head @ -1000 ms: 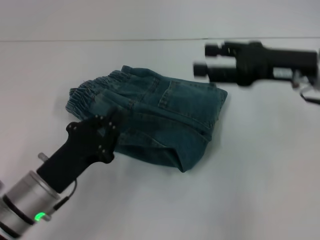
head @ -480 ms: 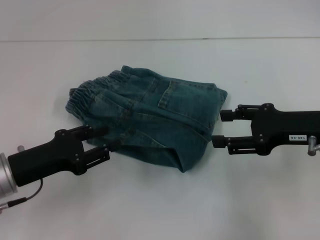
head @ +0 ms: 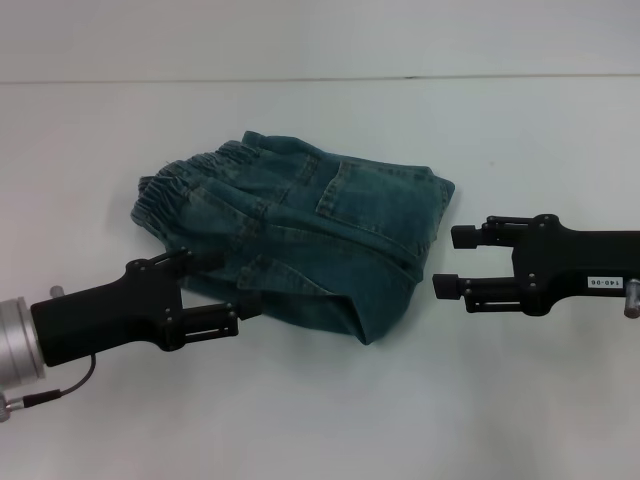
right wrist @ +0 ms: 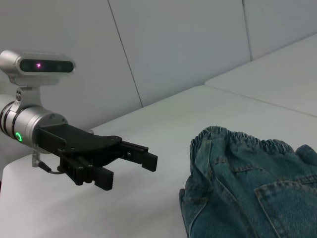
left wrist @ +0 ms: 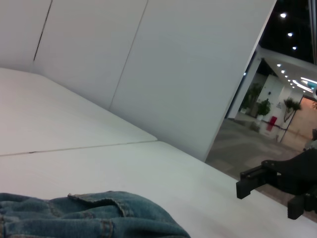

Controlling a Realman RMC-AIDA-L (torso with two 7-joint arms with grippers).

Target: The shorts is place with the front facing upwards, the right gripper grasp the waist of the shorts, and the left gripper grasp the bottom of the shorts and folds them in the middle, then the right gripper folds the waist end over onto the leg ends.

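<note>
The blue denim shorts [head: 300, 235] lie folded in a compact bundle in the middle of the white table [head: 320, 420], elastic waistband toward the left rear and a pocket on top. My left gripper [head: 232, 288] is open at the bundle's near-left edge, with its upper finger over the cloth and nothing held. My right gripper [head: 452, 262] is open just off the right edge, apart from the cloth. The right wrist view shows the shorts [right wrist: 247, 198] and the open left gripper [right wrist: 131, 171]. In the left wrist view the shorts [left wrist: 89, 218] fill the bottom and the right gripper [left wrist: 265, 198] is far off.
The table's far edge meets a white wall [head: 300, 40] behind the shorts. Bare tabletop surrounds the bundle on all sides. An open hall [left wrist: 277, 114] shows past the wall panel in the left wrist view.
The right arm swung from the far right rear down to beside the shorts' right edge. The left gripper stayed at the shorts' near-left edge and opened.
</note>
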